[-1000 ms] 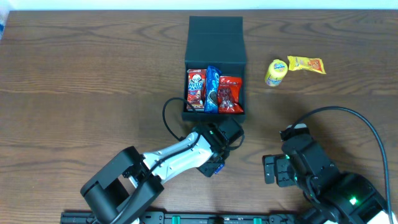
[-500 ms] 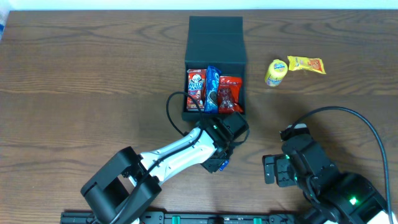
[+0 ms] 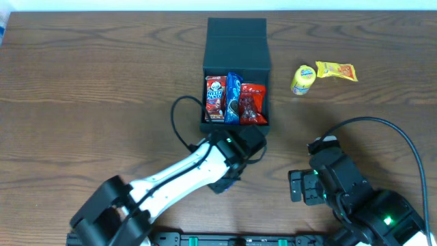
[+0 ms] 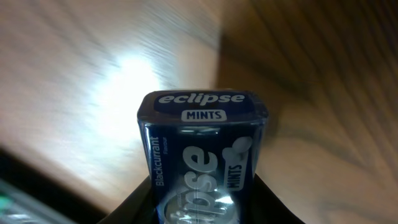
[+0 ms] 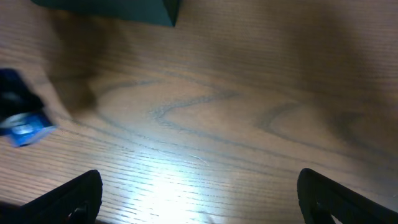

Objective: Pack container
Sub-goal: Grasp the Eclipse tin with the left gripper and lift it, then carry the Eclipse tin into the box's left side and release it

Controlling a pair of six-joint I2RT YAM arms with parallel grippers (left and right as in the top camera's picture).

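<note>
Left gripper (image 4: 202,202) pinching a mints tin (image 4: 202,143) near the open container (image 3: 236,37), three snack packets (image 3: 235,99) inside, right gripper (image 5: 199,199) spread wide above the table (image 3: 82,102)

Layout of the table (image 3: 89,89) from above. The container (image 3: 235,37) lies at centre rear, its lid flap behind it. Three snack packets (image 3: 232,98) lie side by side inside. To its right, well apart, a small yellow tub lies just beside a yellow snack packet. Just before the container, the left gripper (image 4: 202,202) has a mint tin (image 4: 202,155) between its fingers. The right gripper (image 3: 297,186) is at front right.
</note>
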